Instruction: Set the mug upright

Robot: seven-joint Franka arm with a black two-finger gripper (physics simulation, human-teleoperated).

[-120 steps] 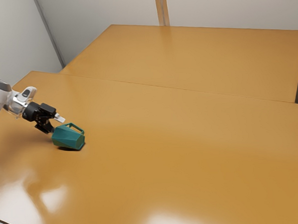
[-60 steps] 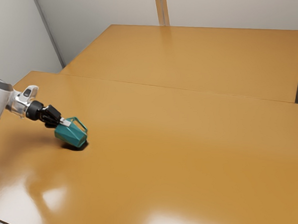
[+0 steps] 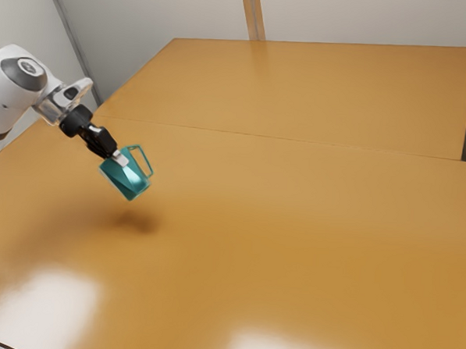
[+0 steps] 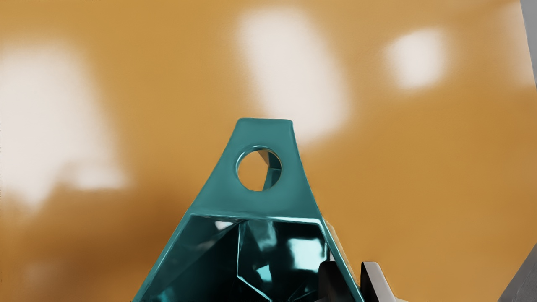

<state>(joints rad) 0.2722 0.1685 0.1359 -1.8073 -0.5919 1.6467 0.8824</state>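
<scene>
Hanging tilted above the desk (image 3: 292,240), the mug (image 3: 132,184) is grasped by the end effector (image 3: 120,159), its wall (image 4: 342,263) pinched between one finger (image 4: 333,285) inside and one outside. The handle (image 3: 147,161) is turned toward the exterior view's right, and a shadow (image 3: 137,221) is cast on the desk below.

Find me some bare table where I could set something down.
Bare: the near tabletop from the shadow under the mug to the exterior view's right edge; the far tabletop between seam and wall. Crowded: toward the exterior view's left, where the pincer holds the tilted mug aloft.
</scene>
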